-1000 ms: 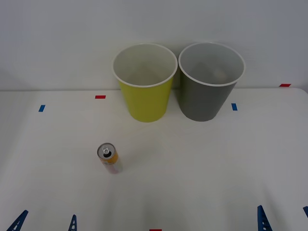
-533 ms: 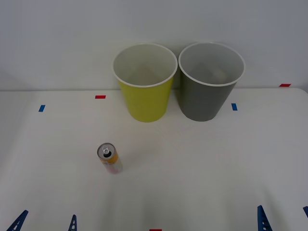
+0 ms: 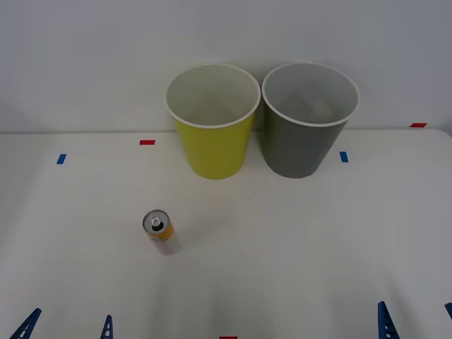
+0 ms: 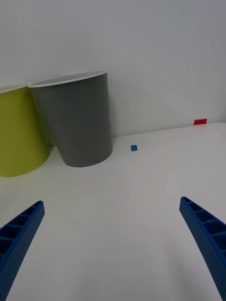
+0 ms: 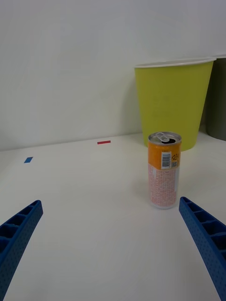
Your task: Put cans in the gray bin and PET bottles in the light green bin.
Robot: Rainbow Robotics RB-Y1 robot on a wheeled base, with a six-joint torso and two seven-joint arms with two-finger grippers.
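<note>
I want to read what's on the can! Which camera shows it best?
The left wrist view: the can stands upright and close, side-on, with its orange top part and label facing the camera. The front view shows the can small from above, mostly its silver top, near the open left gripper.

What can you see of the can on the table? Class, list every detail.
The can is slim, looks like metal, orange on its upper body and whitish-pink with fine print below, with a barcode label. Its silver top has a pull tab and looks opened. It stands upright on the white table, nearer than the green bin, on the robot's left side. Nothing else touches it.
</note>
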